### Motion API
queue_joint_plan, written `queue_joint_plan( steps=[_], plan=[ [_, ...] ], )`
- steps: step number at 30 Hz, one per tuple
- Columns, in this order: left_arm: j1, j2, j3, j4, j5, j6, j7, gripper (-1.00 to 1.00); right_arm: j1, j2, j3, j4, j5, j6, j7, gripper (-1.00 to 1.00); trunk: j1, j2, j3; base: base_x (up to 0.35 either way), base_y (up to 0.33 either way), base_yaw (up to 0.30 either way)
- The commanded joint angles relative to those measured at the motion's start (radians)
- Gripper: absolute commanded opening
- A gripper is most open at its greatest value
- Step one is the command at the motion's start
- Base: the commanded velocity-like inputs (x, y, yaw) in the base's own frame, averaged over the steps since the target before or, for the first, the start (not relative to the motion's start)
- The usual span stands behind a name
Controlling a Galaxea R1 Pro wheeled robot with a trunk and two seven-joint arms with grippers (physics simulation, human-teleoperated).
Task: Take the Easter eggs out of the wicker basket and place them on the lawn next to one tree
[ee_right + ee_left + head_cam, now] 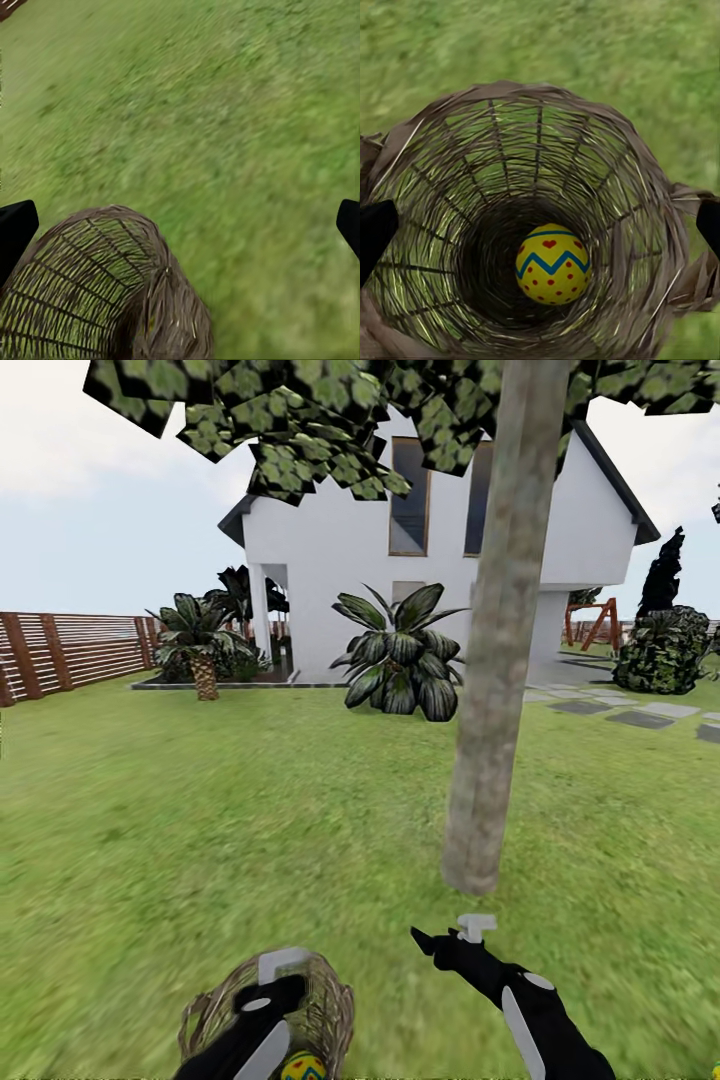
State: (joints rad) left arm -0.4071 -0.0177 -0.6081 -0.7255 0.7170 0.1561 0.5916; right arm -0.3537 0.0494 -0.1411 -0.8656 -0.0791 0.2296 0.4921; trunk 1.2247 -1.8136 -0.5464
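A wooden fence [70, 650] closed the far side at about ten o'clock, with bright lawn [200, 810] running toward the robot. At seven o'clock, close in, the wicker basket [300, 1000] sat on the grass with the left gripper [262, 1000] poised directly above its mouth, presumably lined up to reach inside. In the left wrist view its dark fingertips [375, 232] stood spread wide either side of the rim, holding nothing. One Easter egg [552, 264] lay at the bottom of the basket, so that much of the job appeared undone; whether others lay beneath it I could not tell. At twelve o'clock stood a white house [350, 560] and a broad-leaved plant [400, 660]. The tree [495, 690] rose at one o'clock, beyond the right gripper, probably the chosen drop spot. The right gripper [455, 938] hovered over the grass beside the basket, its fingertips [16, 229] parted and empty, at five o'clock
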Motion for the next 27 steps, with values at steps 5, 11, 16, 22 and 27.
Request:
queue_joint_plan(
  steps=[5,11,16,22,27],
  plan=[
    [-0.001,0.001,-0.004,-0.002,0.004,0.003,0.007,1.00,-0.001,0.001,-0.005,-0.001,-0.008,0.010,0.005,1.00,0.000,-0.001,-0.001,0.010,0.252,0.000],
    [-0.001,0.001,-0.004,-0.002,0.004,0.003,0.007,1.00,-0.001,0.001,-0.005,-0.001,-0.008,0.010,0.005,1.00,0.000,-0.001,-0.001,0.040,0.096,0.000],
    [-0.001,0.001,-0.005,-0.002,0.004,0.003,0.007,1.00,-0.001,0.001,-0.005,-0.001,-0.008,0.010,0.005,1.00,0.000,-0.001,-0.001,0.006,0.014,0.000],
    [0.000,0.001,-0.005,-0.002,0.004,0.003,0.007,1.00,-0.001,0.001,-0.005,-0.001,-0.008,0.010,0.005,1.00,0.000,-0.001,-0.001,0.001,0.003,0.000],
    [0.000,0.001,-0.005,-0.002,0.004,0.003,0.006,1.00,-0.001,0.001,-0.005,-0.001,-0.008,0.010,0.005,1.00,0.019,-0.036,-0.017,0.000,0.000,0.000]
  ],
)
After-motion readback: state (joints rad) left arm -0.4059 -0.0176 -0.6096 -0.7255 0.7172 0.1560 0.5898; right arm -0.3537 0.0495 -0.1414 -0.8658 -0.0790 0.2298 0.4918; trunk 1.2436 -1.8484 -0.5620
